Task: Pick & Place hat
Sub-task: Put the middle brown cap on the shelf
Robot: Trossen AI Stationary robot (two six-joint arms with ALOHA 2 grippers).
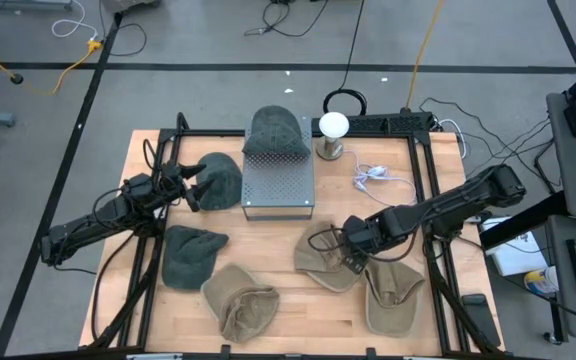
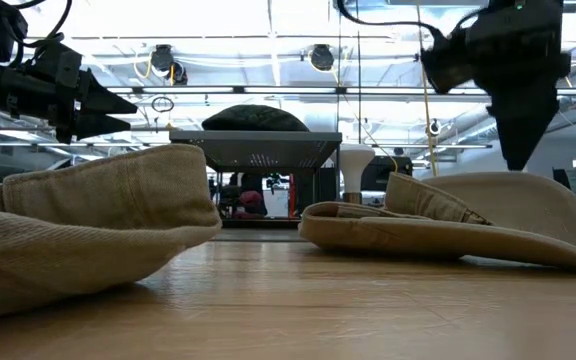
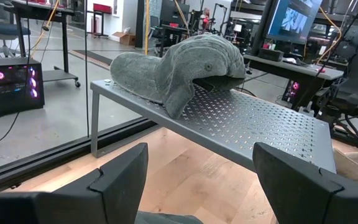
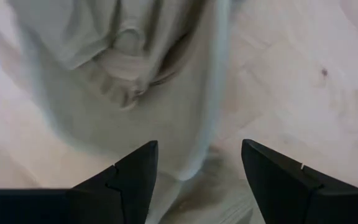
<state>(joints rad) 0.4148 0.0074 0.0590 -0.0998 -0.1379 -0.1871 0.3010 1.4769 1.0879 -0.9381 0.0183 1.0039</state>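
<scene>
my right hand (image 1: pixel 353 262) wide, empty, poised over floppy tan cloth hat (image 1: pixel 326 258) on wooden surface (image 1: pixel 298 300). my left hand (image 1: pixel 190 182) wide, empty, near perforated grey metal shelf (image 1: pixel 278 184).

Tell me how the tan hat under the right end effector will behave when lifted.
Probably floppy: the tan hat lies crumpled, with folds showing in the right wrist view, so it may sag and drape. It looks like light cloth. The open right end effector would likely pinch only a fold.

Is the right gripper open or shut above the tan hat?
Open. The right gripper has its fingers apart, with the tan hat showing between them, not held.
</scene>
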